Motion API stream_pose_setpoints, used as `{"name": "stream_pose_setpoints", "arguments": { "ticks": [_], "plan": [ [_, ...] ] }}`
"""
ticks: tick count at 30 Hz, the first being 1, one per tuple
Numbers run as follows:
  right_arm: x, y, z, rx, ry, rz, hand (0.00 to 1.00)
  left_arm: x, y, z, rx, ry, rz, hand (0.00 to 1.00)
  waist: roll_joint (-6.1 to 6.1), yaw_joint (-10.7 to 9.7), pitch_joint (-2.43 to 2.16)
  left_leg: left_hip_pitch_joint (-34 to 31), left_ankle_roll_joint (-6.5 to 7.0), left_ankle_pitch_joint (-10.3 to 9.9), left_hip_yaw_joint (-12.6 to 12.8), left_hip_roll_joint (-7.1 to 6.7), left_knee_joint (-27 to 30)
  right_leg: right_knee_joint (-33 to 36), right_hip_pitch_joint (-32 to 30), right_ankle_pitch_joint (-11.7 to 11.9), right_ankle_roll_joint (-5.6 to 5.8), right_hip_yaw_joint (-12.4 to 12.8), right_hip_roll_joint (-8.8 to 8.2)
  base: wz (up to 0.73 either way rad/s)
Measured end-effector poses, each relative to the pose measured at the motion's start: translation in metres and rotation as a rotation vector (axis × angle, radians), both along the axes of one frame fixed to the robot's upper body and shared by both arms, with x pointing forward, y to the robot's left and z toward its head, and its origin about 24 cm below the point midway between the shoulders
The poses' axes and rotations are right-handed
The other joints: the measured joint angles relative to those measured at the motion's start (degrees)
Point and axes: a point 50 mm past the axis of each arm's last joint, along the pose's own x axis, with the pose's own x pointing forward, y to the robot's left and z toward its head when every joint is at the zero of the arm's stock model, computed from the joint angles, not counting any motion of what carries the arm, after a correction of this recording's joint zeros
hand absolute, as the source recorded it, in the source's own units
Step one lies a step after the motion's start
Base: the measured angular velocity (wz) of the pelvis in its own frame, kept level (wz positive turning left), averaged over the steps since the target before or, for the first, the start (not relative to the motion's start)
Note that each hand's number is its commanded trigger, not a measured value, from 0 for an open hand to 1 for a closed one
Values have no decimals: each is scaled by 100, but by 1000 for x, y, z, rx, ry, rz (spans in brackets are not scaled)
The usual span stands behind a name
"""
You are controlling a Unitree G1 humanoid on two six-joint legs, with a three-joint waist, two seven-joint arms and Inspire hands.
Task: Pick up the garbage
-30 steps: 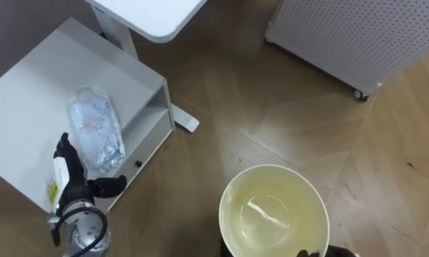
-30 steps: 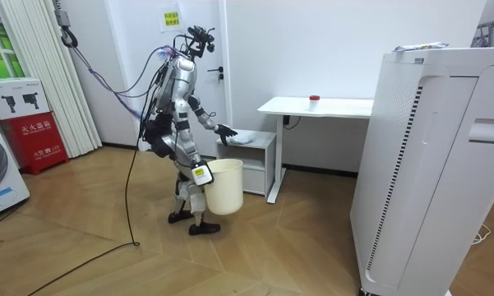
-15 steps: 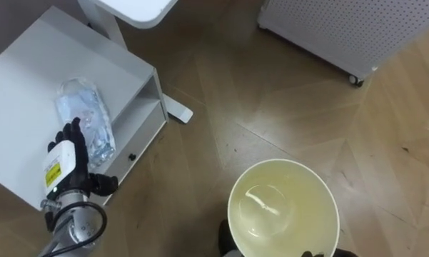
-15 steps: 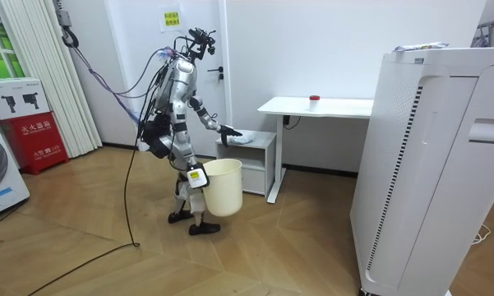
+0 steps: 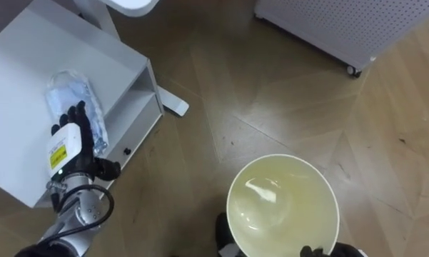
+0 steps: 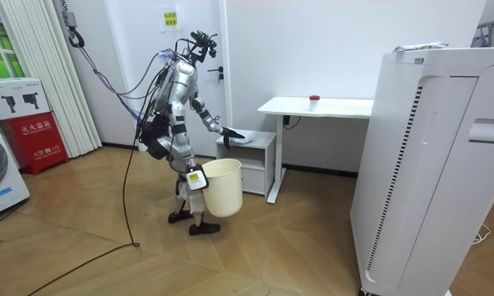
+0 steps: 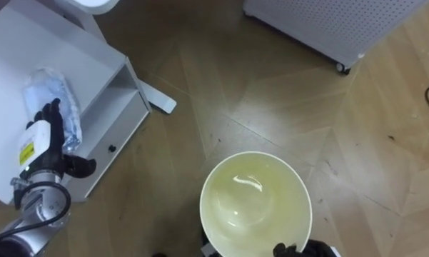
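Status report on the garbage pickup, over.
Left hand open, over crumpled clear plastic on white cabinet. Right hand shut on bucket rim. Nothing in the way.

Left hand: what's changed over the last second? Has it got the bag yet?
The left hand has slid forward across the white cabinet and now lies over the near end of the clear plastic bag, fingers straight, not closed on it. The bag has not moved on the cabinet. The right hand still holds the bucket at the robot's side. The overall shift is the camera's.
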Motion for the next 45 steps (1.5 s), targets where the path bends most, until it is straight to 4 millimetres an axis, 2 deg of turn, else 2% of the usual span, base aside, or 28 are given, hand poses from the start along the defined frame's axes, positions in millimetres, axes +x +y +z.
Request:
{"name": "stream_pose_setpoints", "arguments": {
  "ticks": [9,10,11,15,21,30,32,36,38,41,45],
  "plan": [
    [7,2,5,16,-20,7,100,0,5,1,48,23,7,0,3,-58,2,-204,-5,1,22,46,46,3,-196,46,-30,-12,28,-2],
    [8,2,5,16,-21,7,100,1,5,1,47,30,6,95,2,-60,2,-201,-5,1,24,46,47,2,-194,47,-31,-11,28,0],
    [8,2,5,16,-20,7,100,1,5,1,47,33,6,100,2,-60,2,-199,-5,1,26,45,48,2,-193,48,-33,-10,27,0],
    [9,2,5,17,-3,7,100,1,8,0,67,57,12,100,1,-78,1,-162,-5,1,53,47,38,-1,-168,54,-36,4,27,0],
    [13,4,7,11,5,1,100,2,29,13,118,38,59,100,-1,-79,2,-65,-14,11,107,43,-25,-49,-100,80,-41,59,40,-3],
    [14,8,6,3,11,15,100,0,27,11,124,36,62,100,-4,-47,2,192,-8,15,118,42,-148,-162,149,97,-13,73,59,-1],
    [13,10,5,-1,15,28,100,-3,26,5,118,54,61,100,-8,-43,4,298,2,26,152,44,-235,-234,235,111,7,109,76,-7],
    [9,14,1,-5,28,53,100,-17,16,-22,71,137,38,100,-12,-38,6,632,1,52,209,43,-475,-400,514,110,19,139,94,-5],
    [9,17,1,-2,21,57,100,-19,12,-26,32,139,38,100,-13,-43,6,645,-4,55,198,47,-497,-418,531,110,18,131,101,0],
    [11,22,2,8,-2,59,100,-23,5,-33,-59,126,42,100,-15,-36,6,688,-3,65,202,45,-514,-417,566,109,18,139,99,0],
    [10,30,0,16,-20,77,100,-37,-6,-53,-223,148,45,100,-63,-9,14,958,8,73,349,45,-637,-456,753,83,48,243,105,-7]
  ]
}}
